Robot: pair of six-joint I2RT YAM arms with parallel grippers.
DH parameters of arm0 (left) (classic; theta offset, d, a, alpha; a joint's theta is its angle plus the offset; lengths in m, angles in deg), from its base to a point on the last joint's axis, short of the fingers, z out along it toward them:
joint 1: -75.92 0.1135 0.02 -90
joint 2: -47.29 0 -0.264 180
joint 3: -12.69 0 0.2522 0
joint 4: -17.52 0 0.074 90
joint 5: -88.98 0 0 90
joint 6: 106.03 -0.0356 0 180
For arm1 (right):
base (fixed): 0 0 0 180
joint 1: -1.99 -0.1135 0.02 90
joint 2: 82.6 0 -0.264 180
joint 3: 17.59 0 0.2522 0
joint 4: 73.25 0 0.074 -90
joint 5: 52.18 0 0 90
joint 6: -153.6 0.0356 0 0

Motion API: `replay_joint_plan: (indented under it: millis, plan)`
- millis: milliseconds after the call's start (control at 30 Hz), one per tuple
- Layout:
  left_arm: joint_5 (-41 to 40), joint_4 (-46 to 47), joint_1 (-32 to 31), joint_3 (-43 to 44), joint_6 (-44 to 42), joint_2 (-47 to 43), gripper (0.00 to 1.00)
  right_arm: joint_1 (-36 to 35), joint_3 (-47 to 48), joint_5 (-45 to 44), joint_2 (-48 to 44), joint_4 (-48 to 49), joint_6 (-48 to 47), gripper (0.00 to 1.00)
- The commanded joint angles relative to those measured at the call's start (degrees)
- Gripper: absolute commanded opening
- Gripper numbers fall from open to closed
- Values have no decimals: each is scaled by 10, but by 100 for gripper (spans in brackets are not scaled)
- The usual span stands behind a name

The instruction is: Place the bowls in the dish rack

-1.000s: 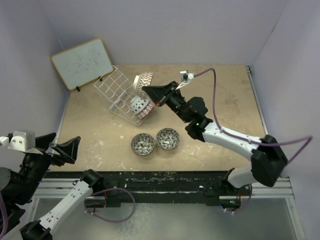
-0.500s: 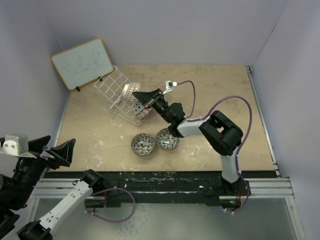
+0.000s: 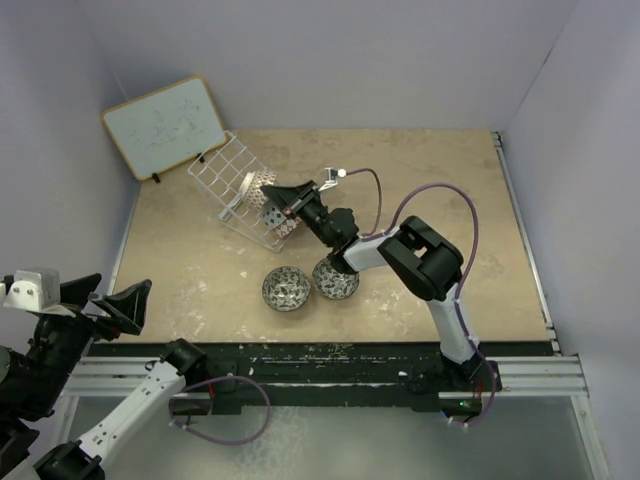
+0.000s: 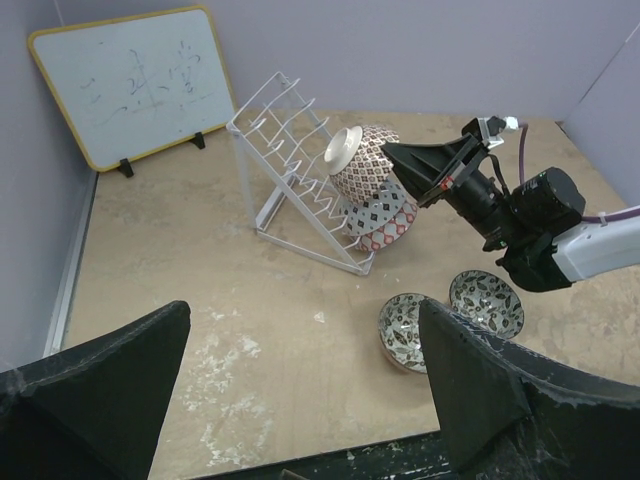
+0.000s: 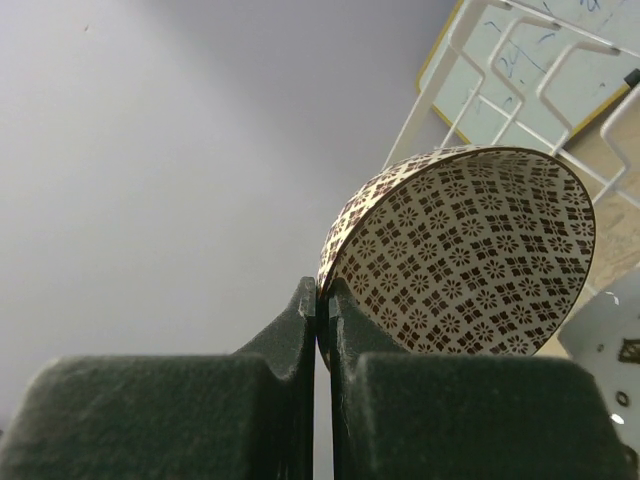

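Top external view has the right gripper [image 3: 270, 193] stretched toward the far left corner of the table, at the white wire dish rack [image 3: 228, 172], which stands tilted with its high end toward that corner. The gripper's two fingers are pressed together on the rim of a reddish-brown bowl [image 3: 262, 196]. The right wrist view shows this closely: the fingertips [image 5: 306, 305] pinch the bowl's edge with only the thin wall between them, and the bowl's inside, covered in small brown flower marks, faces the camera. Seen from the left wrist, the bowl is held on its side, its pale foot turned toward the rack's upright tines and its body just above a diamond-patterned bowl [image 4: 382, 216] that already sits at the rack's lower end. Whether the held bowl bears on the wires cannot be told. Two more bowls rest upright on the table toward the middle of the near edge, touching or nearly so: one dark-patterned bowl [image 3: 286, 288] and a second dark-patterned bowl [image 3: 336, 278] just to its right, under the right arm. A wood-framed whiteboard [image 3: 165, 125] leans beyond the far left corner. The left gripper [image 3: 120, 292] hangs over the near left corner, its fingers spread wide with nothing between them.
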Motion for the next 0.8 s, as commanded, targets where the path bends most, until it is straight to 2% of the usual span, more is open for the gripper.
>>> replay_joint_plan:
  millis: [0, 500, 767]
  plan:
    - [-9, 4, -2, 14, -5, 8, 99, 0, 26, -22, 1, 239, 34, 0]
    - [-11, 0, -2, 12, -3, 6, 99, -1, 37, -28, 46, 239, 89, 0]
    - [-11, 7, -2, 6, -2, 7, 99, 0, 25, -25, 37, 239, 92, 6]
